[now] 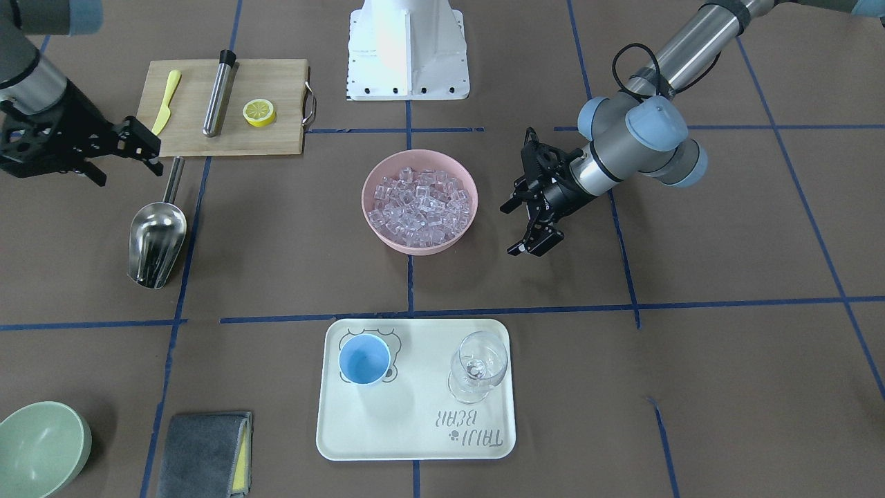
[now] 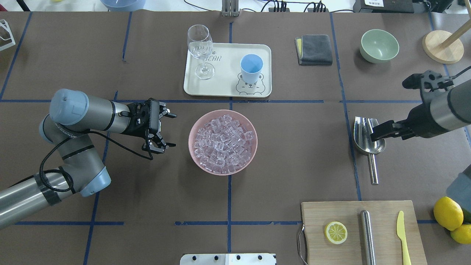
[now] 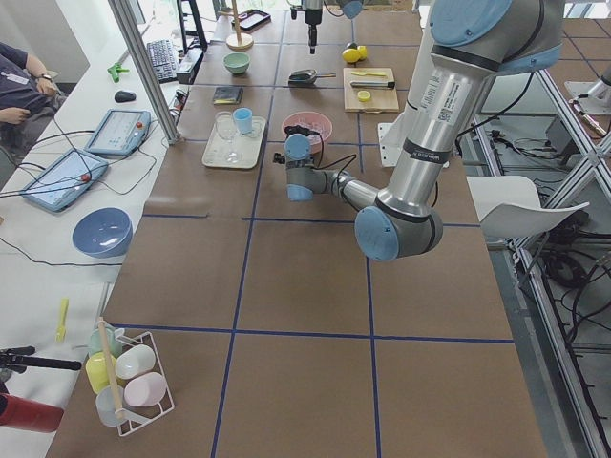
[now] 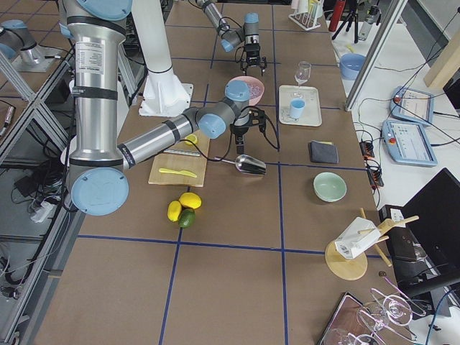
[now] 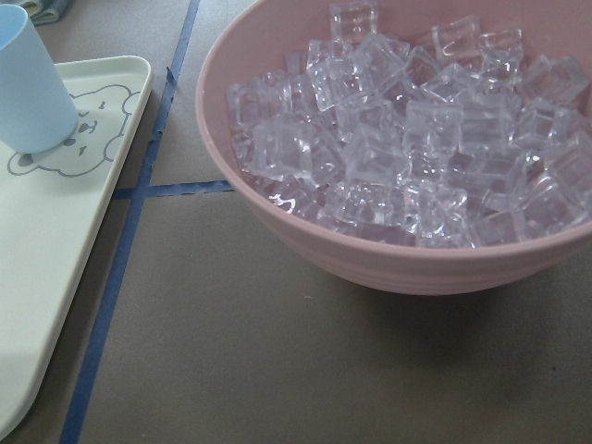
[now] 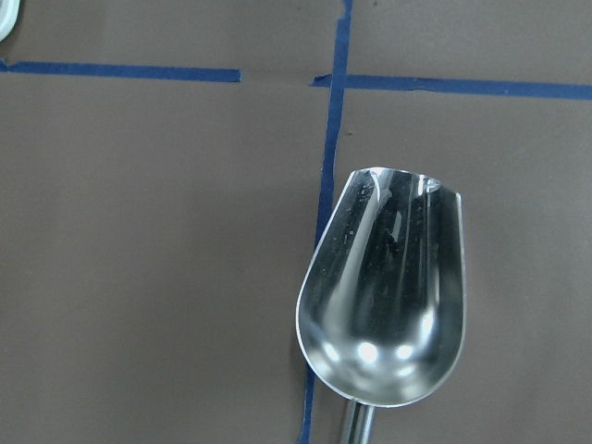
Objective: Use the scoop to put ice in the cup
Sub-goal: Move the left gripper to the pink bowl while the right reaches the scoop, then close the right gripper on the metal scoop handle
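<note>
The steel scoop [image 2: 368, 138] lies on the table at my right, trough towards the far side, and the right wrist view [image 6: 388, 305] shows it from above. My right gripper [image 2: 387, 109] hovers open over the scoop and holds nothing. The ice [image 2: 222, 143] fills a pink bowl [image 2: 192, 149] at the table's middle. My left gripper [image 2: 172, 130] is open and empty just left of the bowl. The light-blue cup [image 2: 251, 67] stands upright and empty on a cream tray [image 2: 224, 90] beyond the bowl, and it also shows in the left wrist view [image 5: 32, 92].
A clear wine glass [image 2: 200, 48] stands on the tray's left part. A wooden board [image 2: 382, 221] at the near right carries a lemon slice [image 2: 335, 232], a steel cylinder [image 2: 367, 235] and a yellow knife [image 2: 402, 232]. A grey cloth [image 2: 314, 49] and a green bowl [image 2: 379, 45] lie far right.
</note>
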Action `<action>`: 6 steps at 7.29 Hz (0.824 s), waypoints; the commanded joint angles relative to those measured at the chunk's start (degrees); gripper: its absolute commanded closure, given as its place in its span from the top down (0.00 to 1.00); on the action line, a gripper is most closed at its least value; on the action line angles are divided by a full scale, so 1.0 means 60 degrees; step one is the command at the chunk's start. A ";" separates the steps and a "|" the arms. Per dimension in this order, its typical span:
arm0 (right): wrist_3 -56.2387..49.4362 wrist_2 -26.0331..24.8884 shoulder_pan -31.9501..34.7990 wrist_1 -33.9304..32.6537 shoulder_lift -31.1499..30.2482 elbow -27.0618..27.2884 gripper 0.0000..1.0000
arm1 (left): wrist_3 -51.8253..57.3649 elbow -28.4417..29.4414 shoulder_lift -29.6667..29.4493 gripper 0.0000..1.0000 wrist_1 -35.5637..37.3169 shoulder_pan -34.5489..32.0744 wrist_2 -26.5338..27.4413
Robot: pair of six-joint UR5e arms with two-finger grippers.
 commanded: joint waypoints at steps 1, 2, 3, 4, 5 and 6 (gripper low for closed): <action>0.1327 -0.1342 -0.1719 0.0078 -0.0275 0.0025 1.00 | 0.0000 0.0021 0.0019 0.99 -0.0002 0.0008 0.0006; 0.1360 -0.1329 -0.1796 0.0789 -0.0915 -0.0048 0.95 | 0.0000 0.0021 0.0019 0.99 -0.0002 0.0008 0.0006; 0.1390 -0.1300 -0.1797 0.1782 -0.1240 -0.0455 0.89 | 0.0014 0.0021 0.0019 0.99 -0.0002 0.0008 0.0021; 0.1492 -0.1357 -0.1840 0.1951 -0.1186 -0.0735 0.83 | 0.0014 0.0006 0.0019 0.99 -0.0016 0.0008 0.0007; 0.1638 -0.1372 -0.1884 0.1982 -0.1171 -0.0810 0.77 | 0.0014 0.0006 0.0019 0.99 -0.0016 0.0008 0.0021; 0.1654 -0.1373 -0.1928 0.1968 -0.1112 -0.0811 0.74 | 0.0014 0.0006 0.0019 0.99 -0.0031 0.0008 0.0021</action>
